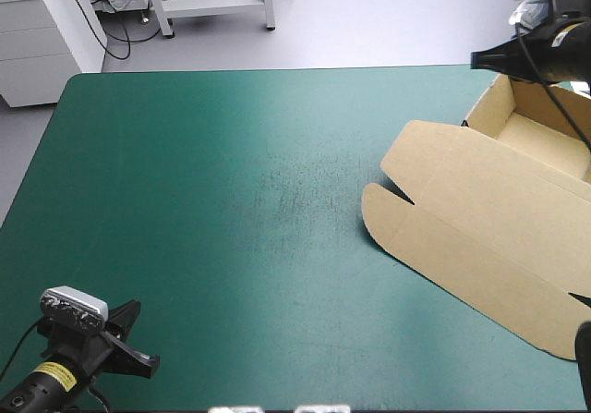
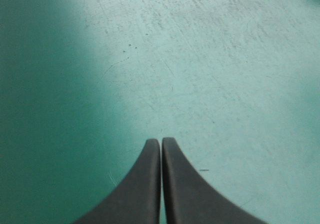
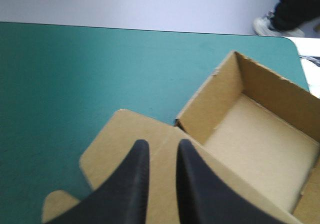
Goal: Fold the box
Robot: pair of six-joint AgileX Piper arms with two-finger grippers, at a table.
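The brown box (image 1: 480, 219) lies at the table's right side as an open tray (image 1: 540, 136) with raised walls; its lid (image 1: 443, 182) lies flat, stretched toward the table's middle. My right gripper (image 1: 478, 59) hovers above the tray's far left corner. In the right wrist view its tips (image 3: 161, 146) stand a narrow gap apart with nothing between them, over the flat lid (image 3: 115, 134) beside the tray (image 3: 255, 144). My left gripper (image 1: 138, 339) is at the near left corner, far from the box. It is shut (image 2: 161, 140) over bare teal-green cover.
The teal-green table (image 1: 231, 200) stretches bare from the left edge to the box. The box overhangs the right edge of the high view. The far table edge (image 3: 125, 28) runs just beyond the tray.
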